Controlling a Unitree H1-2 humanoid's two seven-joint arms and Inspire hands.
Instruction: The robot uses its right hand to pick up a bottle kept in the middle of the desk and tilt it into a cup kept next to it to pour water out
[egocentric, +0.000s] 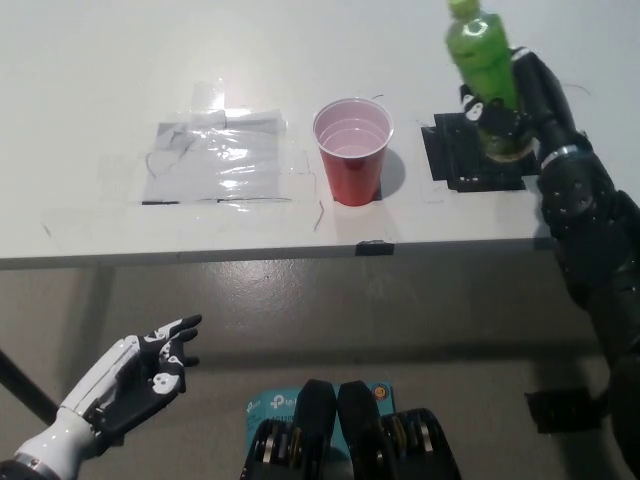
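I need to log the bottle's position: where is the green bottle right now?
In the head view, the green bottle stands nearly upright in the right hand, over the black patch on the desk, to the right of the red cup.

glossy green plastic bottle (481, 62), smooth red plastic cup (352, 150), matt white desk (90, 70).

One green bottle (482, 62) is in view, and one red cup (352, 152). One black square patch (466, 158) lies on the one white worktop (90, 80), and one sheet of clear plastic film (215, 158) is taped there. Two robot hands show: one black right hand (525, 100) and one white left hand (135, 370). One small black tab (373, 246) sits at the worktop's front edge.
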